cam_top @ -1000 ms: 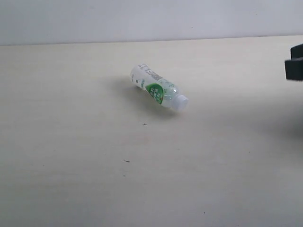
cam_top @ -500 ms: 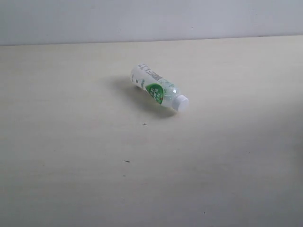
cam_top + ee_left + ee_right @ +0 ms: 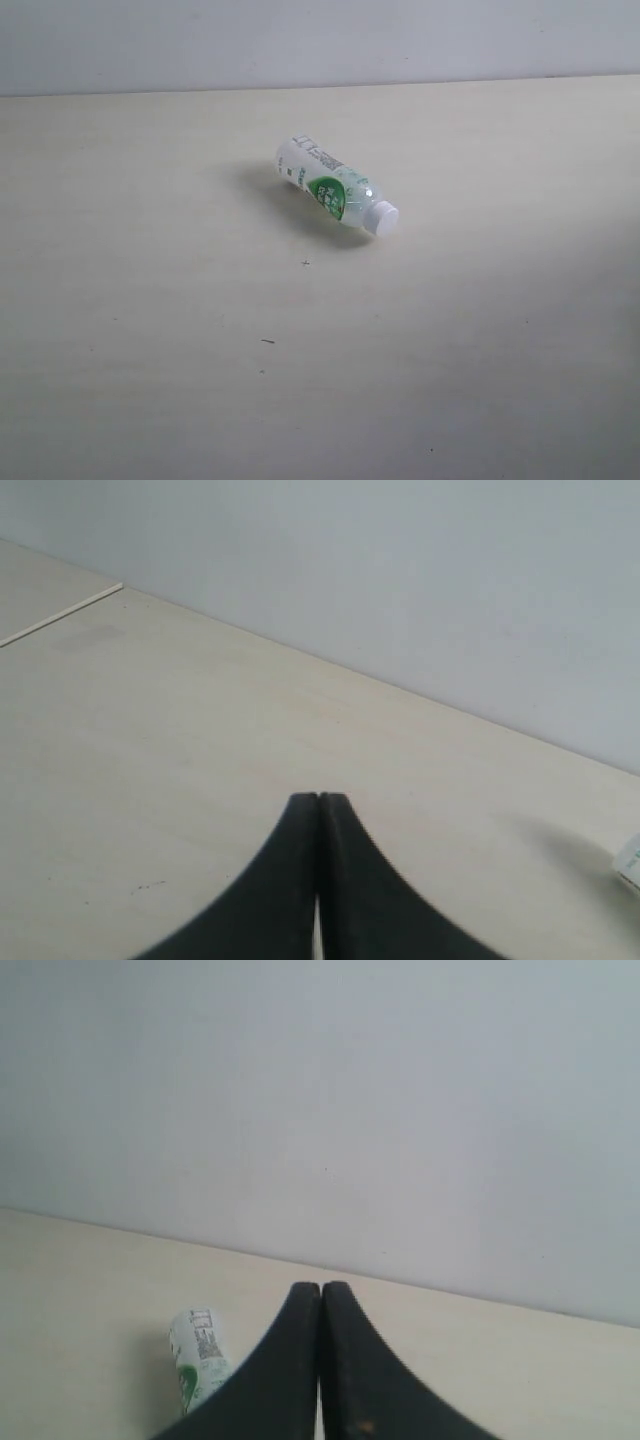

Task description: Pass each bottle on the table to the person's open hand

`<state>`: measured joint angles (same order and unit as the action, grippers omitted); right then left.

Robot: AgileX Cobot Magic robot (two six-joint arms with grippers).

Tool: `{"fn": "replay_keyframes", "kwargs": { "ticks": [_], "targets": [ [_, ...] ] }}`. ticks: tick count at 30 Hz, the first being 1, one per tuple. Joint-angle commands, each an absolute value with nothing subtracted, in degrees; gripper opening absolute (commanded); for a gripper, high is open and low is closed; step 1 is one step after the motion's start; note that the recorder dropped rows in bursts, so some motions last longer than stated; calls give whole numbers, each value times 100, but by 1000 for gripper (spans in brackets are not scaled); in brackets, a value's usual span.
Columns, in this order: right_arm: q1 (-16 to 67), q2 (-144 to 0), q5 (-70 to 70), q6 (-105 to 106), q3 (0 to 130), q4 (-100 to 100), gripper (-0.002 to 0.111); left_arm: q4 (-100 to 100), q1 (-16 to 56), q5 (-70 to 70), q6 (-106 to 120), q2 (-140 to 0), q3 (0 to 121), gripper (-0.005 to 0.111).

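One bottle [image 3: 335,187] with a white-green label and a white cap lies on its side on the cream table [image 3: 150,300], cap toward the lower right in the exterior view. Neither arm shows in that view. My left gripper [image 3: 319,798] is shut with nothing between its black fingers; a sliver of the bottle [image 3: 630,861] peeks in at the picture's edge. My right gripper [image 3: 321,1286] is shut and empty too, with the bottle [image 3: 197,1368] lying beyond it, partly hidden by one finger. No person's hand is in view.
A pale grey wall [image 3: 320,40] runs along the far edge of the table. A few tiny dark specks [image 3: 267,341] dot the tabletop. In the left wrist view a seam [image 3: 60,616] crosses the far corner of the table.
A dark part of the right arm at the right edge of the exterior view one second ago has gone out of view. The bottle has not moved.
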<state>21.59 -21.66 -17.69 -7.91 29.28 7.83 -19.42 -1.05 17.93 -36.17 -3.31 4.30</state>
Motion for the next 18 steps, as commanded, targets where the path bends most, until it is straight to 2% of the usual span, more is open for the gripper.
{"fn": "replay_keyframes", "kwargs": {
  "ticks": [1,9,18],
  "targets": [
    [2133,-1758,-1754,-768,2899,754,0,-1925,-119,1788,-3625,-305,402,0],
    [2133,-815,-1944,-768,2870,765,0,-1925,-119,1788,-3625,-305,402,0],
    [2152,0,-1563,-746,2564,753,0,-1925,-119,1788,-3625,-305,402,0]
  ]
}}
